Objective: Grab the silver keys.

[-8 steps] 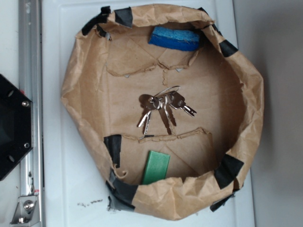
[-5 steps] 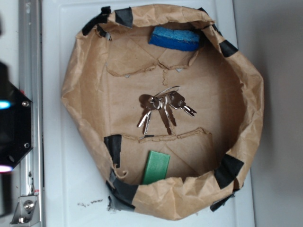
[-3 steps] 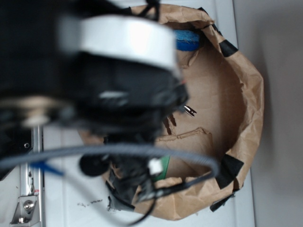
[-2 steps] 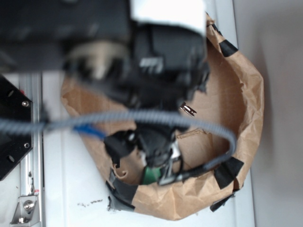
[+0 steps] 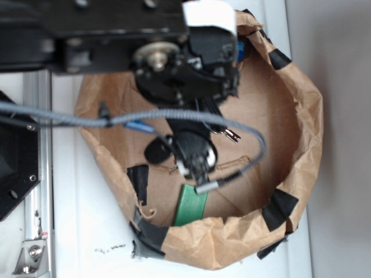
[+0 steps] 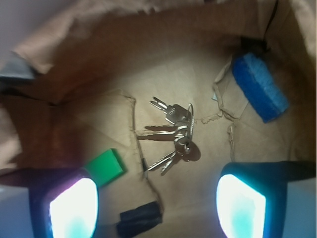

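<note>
Wrist view: my claw [image 6: 156, 208] hangs spread wide above the paper bag [image 6: 99, 64], fingers [image 6: 74, 208] glowing at the bottom corners. The silver keys [image 6: 174, 133] lie flat on the bag floor between and ahead of them, untouched. A green block [image 6: 105, 166] sits near my left finger — a blue sponge [image 6: 260, 87] far right by the wall. Crumpled paper walls ring everything; bare floor surrounds the keys.
</note>
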